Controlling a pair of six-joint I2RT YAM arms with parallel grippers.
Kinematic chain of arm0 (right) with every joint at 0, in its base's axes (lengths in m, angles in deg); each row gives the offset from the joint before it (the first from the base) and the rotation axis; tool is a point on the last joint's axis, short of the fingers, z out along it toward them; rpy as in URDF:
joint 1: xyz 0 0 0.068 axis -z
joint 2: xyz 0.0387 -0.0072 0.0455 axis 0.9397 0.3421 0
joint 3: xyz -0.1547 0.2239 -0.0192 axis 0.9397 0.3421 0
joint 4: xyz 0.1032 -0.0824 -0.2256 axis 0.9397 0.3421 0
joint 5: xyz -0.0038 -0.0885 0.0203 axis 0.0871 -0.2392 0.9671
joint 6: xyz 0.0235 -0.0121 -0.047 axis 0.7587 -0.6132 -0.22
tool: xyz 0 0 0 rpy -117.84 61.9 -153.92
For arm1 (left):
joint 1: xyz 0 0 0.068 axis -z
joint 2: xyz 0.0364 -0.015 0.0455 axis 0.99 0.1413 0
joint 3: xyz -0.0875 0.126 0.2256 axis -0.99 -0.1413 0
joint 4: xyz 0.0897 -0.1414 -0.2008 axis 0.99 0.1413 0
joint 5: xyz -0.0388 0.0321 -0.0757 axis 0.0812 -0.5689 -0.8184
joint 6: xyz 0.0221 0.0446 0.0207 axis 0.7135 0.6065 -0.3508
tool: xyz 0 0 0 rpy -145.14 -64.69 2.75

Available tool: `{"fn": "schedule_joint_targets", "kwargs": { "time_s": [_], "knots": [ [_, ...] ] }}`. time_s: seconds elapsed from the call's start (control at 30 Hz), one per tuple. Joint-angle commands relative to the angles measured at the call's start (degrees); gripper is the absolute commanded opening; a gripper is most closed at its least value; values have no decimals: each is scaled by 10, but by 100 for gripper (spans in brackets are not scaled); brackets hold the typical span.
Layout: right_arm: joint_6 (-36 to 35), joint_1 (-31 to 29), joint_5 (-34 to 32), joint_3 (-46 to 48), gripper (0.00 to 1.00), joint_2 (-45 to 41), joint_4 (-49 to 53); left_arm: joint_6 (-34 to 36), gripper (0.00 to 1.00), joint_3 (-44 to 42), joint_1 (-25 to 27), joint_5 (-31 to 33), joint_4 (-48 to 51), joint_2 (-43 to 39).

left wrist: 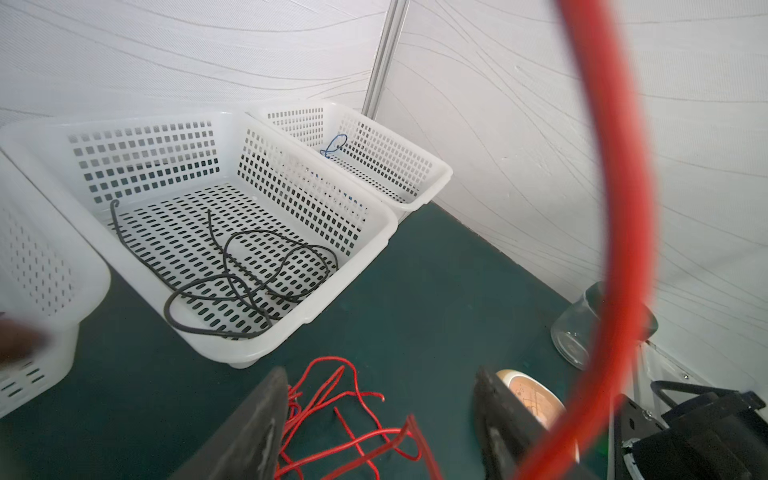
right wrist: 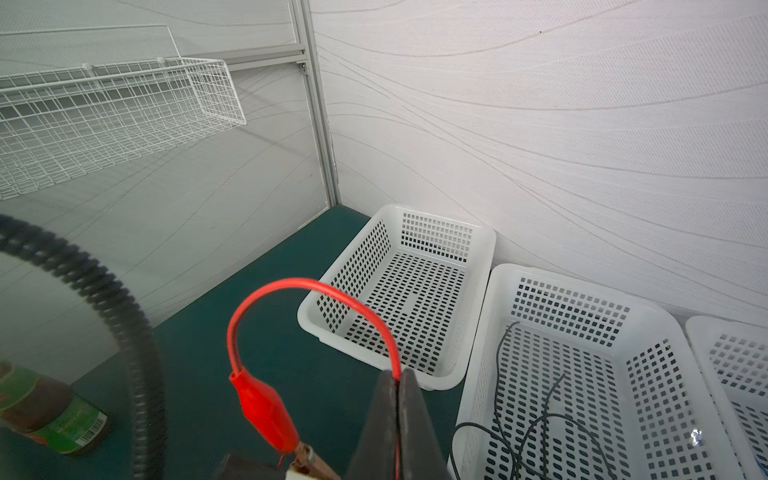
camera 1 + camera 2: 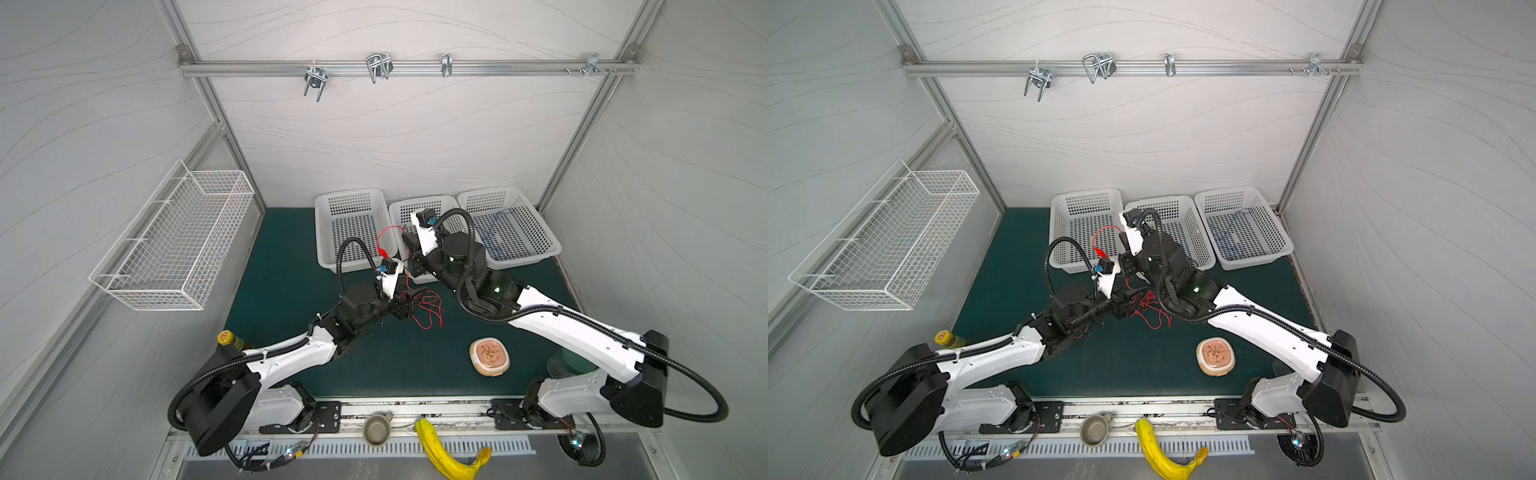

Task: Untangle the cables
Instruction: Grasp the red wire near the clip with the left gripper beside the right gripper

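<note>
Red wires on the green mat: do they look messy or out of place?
Yes. The red wires lie in a tangled heap on the mat, while the black wire sits in the middle basket and the blue wire in the right basket.

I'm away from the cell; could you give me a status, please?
Right gripper shut on red cable. Left gripper open over red tangle. No obstruction seen.

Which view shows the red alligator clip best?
Right wrist view: the red alligator clip hangs large on its red cable. Both top views show the clip tiny; the left wrist view misses it.
</note>
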Motion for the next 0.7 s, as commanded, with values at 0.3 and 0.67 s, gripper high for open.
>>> {"fn": "schedule_joint_targets", "kwargs": {
  "time_s": [0.3, 0.67],
  "knots": [
    [38, 44, -45, 64, 0, -41, 1, 12, 3, 76, 4, 55, 107, 6],
    [131, 81, -37, 157, 1, -52, 51, 32, 0, 177, 4, 75, 315, -43]
  ]
}}
